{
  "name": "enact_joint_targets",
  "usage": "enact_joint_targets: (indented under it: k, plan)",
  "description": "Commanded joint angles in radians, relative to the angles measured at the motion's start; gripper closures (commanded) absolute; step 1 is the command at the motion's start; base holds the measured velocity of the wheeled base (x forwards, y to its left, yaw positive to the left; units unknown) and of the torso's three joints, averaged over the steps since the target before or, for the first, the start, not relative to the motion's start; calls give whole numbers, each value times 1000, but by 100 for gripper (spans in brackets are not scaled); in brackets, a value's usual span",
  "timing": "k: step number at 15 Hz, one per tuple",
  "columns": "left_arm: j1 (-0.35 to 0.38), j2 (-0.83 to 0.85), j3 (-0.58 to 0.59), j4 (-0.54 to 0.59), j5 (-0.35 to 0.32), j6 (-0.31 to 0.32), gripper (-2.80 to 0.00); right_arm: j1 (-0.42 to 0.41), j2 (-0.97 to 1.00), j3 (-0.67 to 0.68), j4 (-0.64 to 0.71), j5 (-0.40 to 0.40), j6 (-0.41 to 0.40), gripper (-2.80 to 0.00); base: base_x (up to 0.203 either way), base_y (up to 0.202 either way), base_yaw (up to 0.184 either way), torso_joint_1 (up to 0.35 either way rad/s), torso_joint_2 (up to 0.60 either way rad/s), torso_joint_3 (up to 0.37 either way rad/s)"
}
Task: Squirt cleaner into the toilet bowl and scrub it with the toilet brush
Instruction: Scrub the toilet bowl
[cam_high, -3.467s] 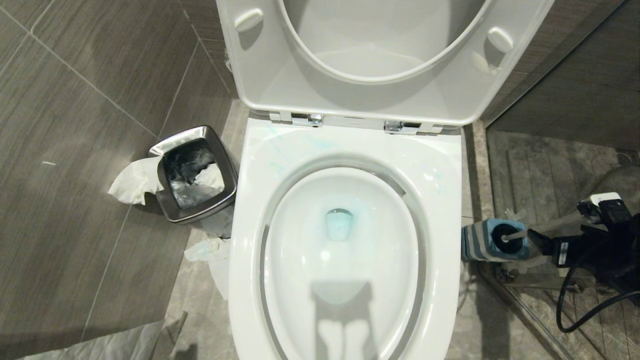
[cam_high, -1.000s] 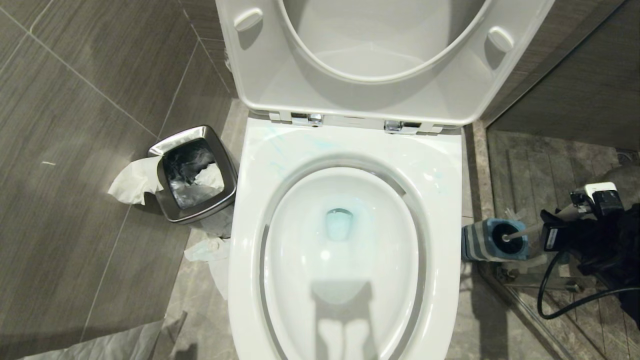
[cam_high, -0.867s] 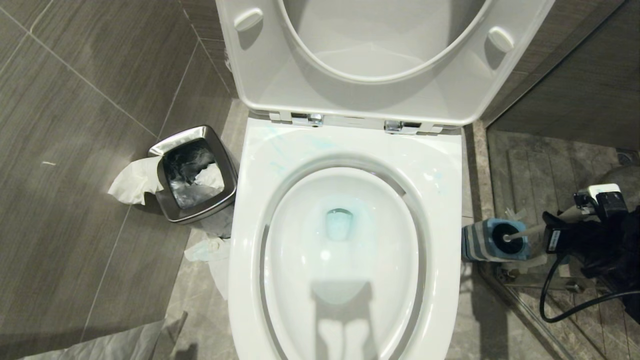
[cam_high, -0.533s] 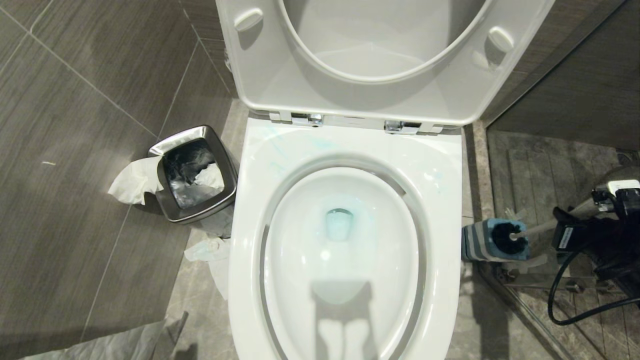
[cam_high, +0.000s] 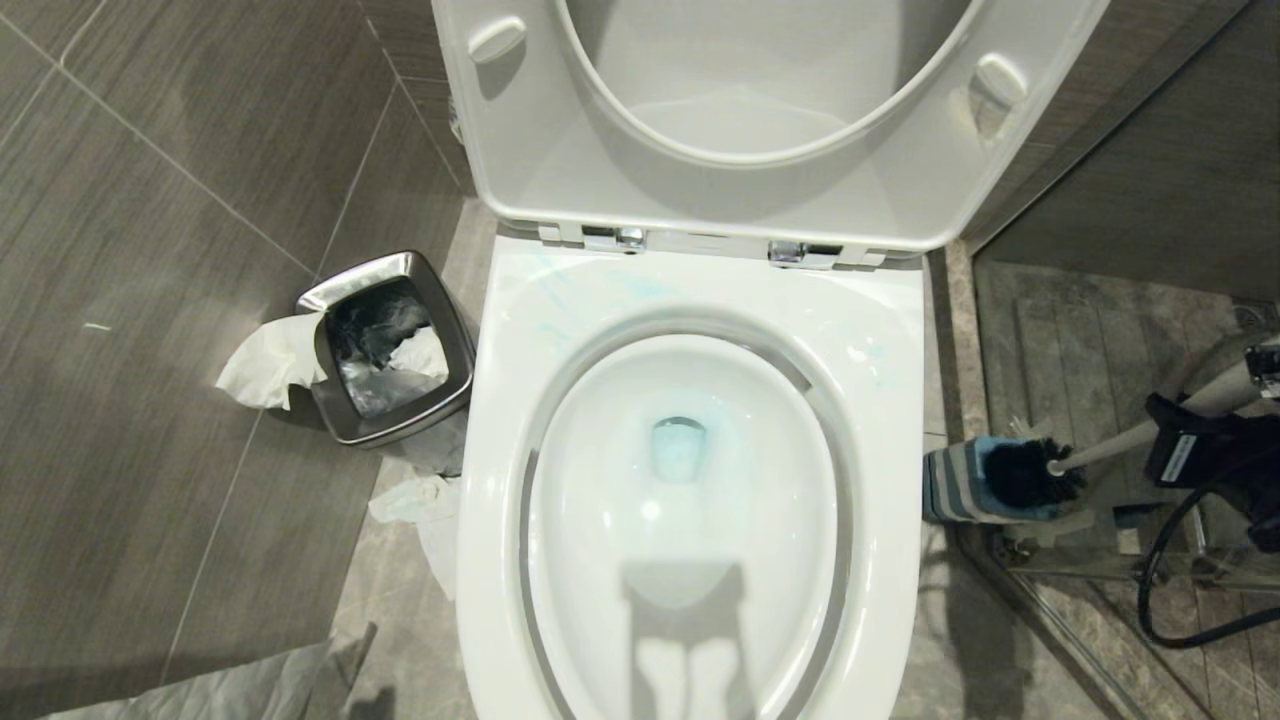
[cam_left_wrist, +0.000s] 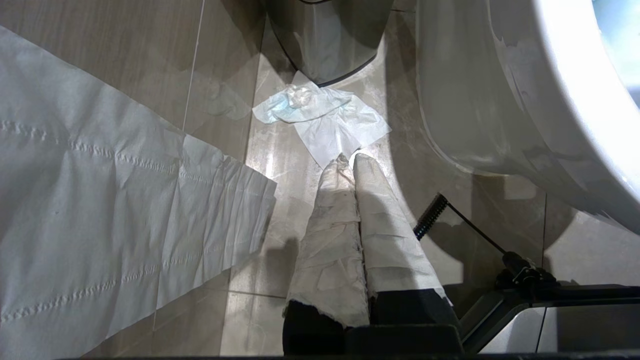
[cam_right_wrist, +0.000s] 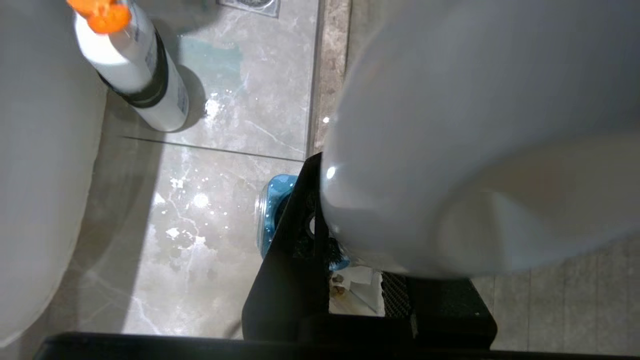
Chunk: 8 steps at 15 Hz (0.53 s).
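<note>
Toilet bowl (cam_high: 905, 330), centre, seat and lid raised; teal cleaner (cam_high: 678, 450) tinting the water, faint streaks on the rim at 11 o'clock. Toilet brush (cam_high: 1100, 448) at 3 o'clock, black head at the mouth of its blue-topped holder (cam_high: 955, 485), handle clenched in the right end effector (cam_high: 1195, 440). Left end effector (cam_left_wrist: 352, 162), clenched on nothing, low beside the bowl above floor tissue (cam_left_wrist: 325, 117). Steel waste bin (cam_high: 455, 330) at 9 o'clock.

Bathroom, white toilet bowl (cam_high: 880, 330), steel waste bin (cam_high: 455, 375), grey tiled floor (cam_high: 150, 450)
</note>
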Motion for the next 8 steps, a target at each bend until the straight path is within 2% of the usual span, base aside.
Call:
enact_joint_targets:
  k: [1, 3, 6, 8]
  plan:
    - [1, 1, 0, 1, 0, 0, 0, 0, -81, -43, 62, 0, 2, 0, 0, 0, 0, 0, 0, 0]
    - [1, 1, 0, 1, 0, 0, 0, 0, -152, -98, 184, 0, 17, 0, 0, 0, 0, 0, 0, 0]
    - [1, 1, 0, 1, 0, 0, 0, 1, -267, -193, 437, 5, 62, 0, 0, 0, 0, 0, 0, 0]
    - [1, 1, 1, 1, 0, 0, 0, 2, -298, -256, 525, 10, 80, 0, 0, 0, 0, 0, 0, 0]
